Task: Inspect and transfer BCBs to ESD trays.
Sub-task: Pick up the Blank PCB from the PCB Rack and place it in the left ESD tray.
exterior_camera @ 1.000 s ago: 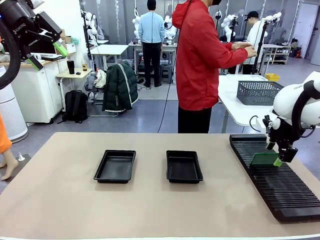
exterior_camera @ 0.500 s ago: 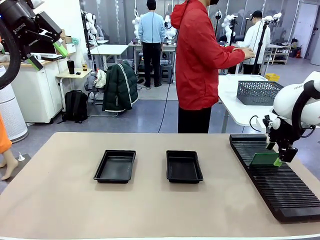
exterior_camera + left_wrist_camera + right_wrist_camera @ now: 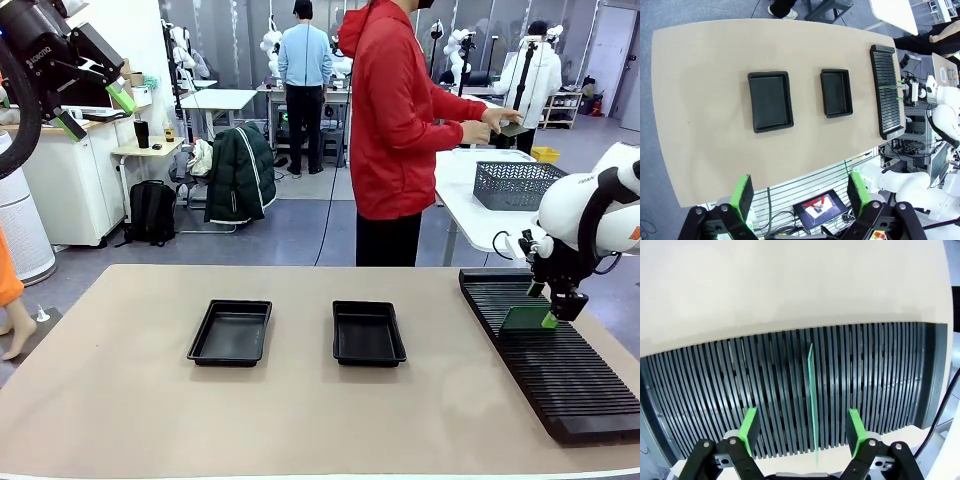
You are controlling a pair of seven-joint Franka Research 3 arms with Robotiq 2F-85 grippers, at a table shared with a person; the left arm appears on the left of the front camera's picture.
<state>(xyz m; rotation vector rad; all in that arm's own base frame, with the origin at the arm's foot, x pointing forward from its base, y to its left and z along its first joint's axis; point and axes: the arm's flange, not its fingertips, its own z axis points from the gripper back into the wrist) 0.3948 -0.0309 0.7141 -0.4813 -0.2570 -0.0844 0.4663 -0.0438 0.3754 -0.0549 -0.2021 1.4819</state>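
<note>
One green BCB (image 3: 524,318) stands upright in a slot of the long black rack (image 3: 555,370) at the table's right. Seen edge-on, the BCB (image 3: 812,395) rises between the fingers of my right gripper (image 3: 802,427), which is open, both pads clear of the board. In the front view the right gripper (image 3: 548,308) hangs just over the board's right end. Two black ESD trays (image 3: 230,332) (image 3: 368,333) lie bare at mid-table. My left gripper (image 3: 95,105) is raised high at the far left, open, and holds nothing; its wrist camera looks down on both trays (image 3: 771,100) (image 3: 836,92).
A person in a red jacket (image 3: 395,110) stands at the far side, turned toward a white side table, hands holding a dark flat piece above a grey mesh basket (image 3: 515,185). Bare tabletop (image 3: 300,420) spreads in front of the trays.
My right arm has edged slightly left over the rack. The person's hands have come down nearer the mesh basket. The left arm has not moved.
</note>
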